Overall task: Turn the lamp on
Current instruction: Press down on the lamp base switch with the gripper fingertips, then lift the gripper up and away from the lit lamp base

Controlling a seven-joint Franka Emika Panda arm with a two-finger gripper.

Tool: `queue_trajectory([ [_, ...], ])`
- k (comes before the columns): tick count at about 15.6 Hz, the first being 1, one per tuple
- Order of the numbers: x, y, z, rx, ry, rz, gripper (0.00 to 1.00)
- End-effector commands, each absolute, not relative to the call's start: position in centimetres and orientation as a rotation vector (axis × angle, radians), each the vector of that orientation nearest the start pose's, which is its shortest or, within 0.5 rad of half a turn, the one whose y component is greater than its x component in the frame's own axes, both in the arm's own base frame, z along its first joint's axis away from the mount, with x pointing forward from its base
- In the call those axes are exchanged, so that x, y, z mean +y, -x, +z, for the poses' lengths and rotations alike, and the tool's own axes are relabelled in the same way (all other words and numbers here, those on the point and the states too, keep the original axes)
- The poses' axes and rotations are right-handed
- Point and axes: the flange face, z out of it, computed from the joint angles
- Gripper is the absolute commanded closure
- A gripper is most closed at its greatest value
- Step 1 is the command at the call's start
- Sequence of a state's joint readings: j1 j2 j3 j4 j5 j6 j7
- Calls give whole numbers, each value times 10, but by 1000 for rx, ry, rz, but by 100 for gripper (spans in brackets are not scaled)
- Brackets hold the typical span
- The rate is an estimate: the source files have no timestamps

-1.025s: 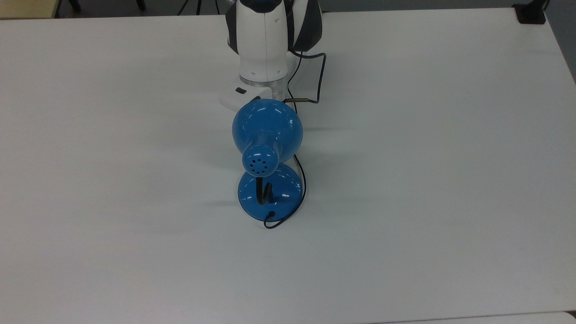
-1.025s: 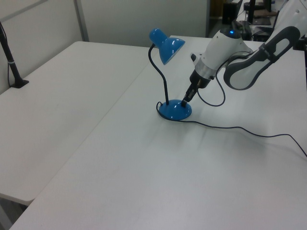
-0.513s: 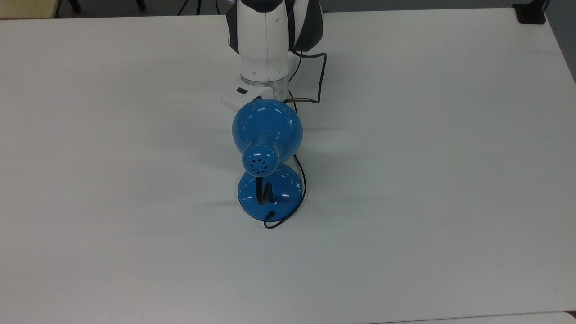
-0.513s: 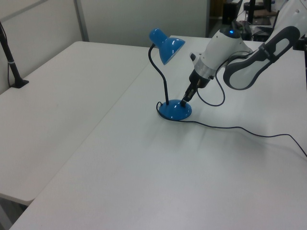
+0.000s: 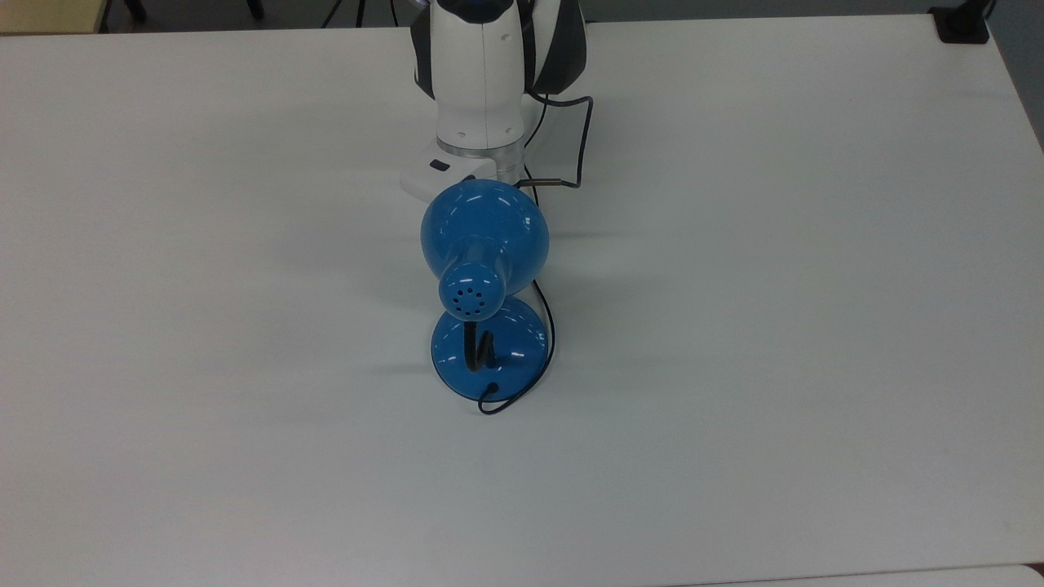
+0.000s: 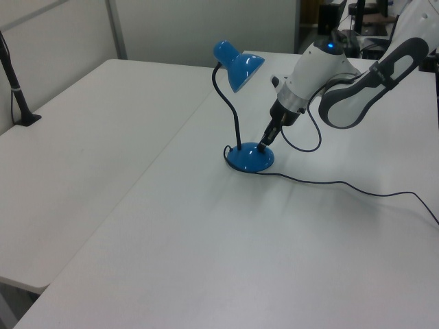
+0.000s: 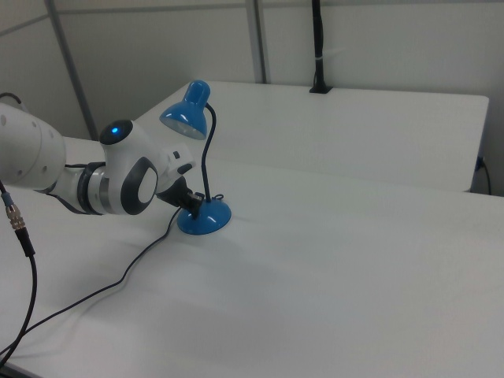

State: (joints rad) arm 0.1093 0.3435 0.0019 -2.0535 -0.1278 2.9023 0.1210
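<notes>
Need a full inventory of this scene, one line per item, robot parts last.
lamp: 1, glossy blue, black neck, standing mid-table, shade pointed toward the arm
lamp base: 1, round, blue, flat on the table
cord: 1, thin, black, trailing from the base across the table
table: white, joined to a second white one in the left view
black post: 1, clamped at the far table edge
arm: 1, white and black
pincer: 1, black, tip at the lamp base

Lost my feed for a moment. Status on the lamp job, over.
Pincer down at the lamp base, tip right of the lamp's neck in the left view. Lamp upright on the table, no glow visible. Cord trails across the table; nothing blocking.
</notes>
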Motion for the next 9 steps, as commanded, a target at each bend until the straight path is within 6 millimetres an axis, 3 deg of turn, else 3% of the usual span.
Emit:
queue_trajectory([
  [1, 81, -636, 318, -232, 3058, -759, 100],
  [6, 80, -636, 311, -275, 3066, -746, 100],
  [9, 77, -633, 326, -271, 3064, -766, 100],
])
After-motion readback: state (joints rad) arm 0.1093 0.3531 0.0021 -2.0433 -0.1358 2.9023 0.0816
